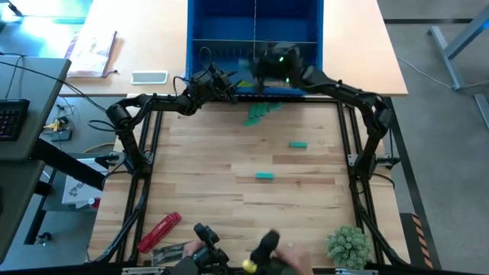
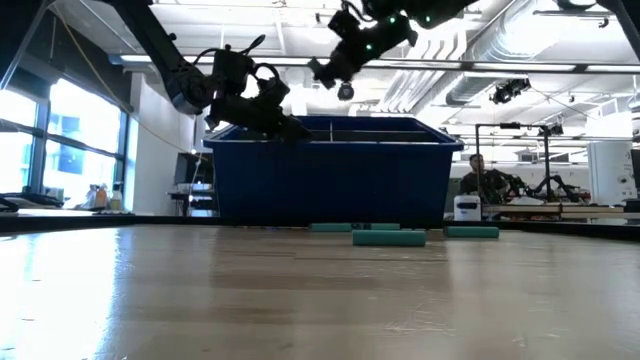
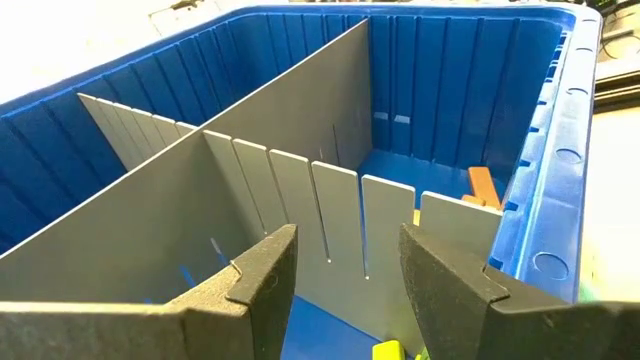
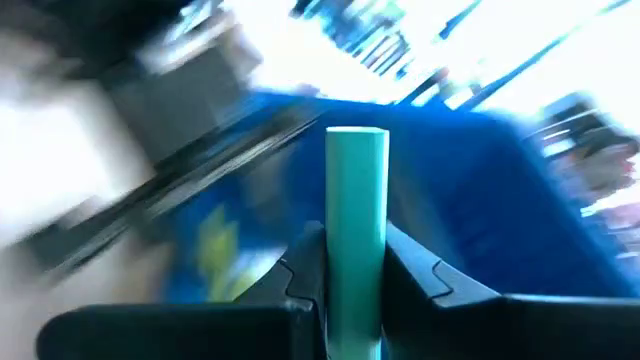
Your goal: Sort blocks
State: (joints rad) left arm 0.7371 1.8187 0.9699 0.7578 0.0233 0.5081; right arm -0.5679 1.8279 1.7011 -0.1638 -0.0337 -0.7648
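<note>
- Your right pincer point(image 4: 352, 275) is clamped on a teal block point(image 4: 357, 215), up over the near edge of the blue bin point(image 1: 200, 23).
- Your left pincer point(image 3: 345, 275) sits open with nothing in it, at the bin's near left rim, facing the grey dividers point(image 3: 260, 130).
- More teal blocks point(image 1: 261, 111) lie on the table point(image 1: 214, 198) just before the bin, two others point(image 1: 298, 143) farther out.
- No writing you can actually read anywhere, not even on the red tool point(image 1: 159, 231).

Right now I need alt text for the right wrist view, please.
The right gripper clamps an upright teal block between its dark fingers. Behind it, heavily blurred, is the blue bin.
</note>
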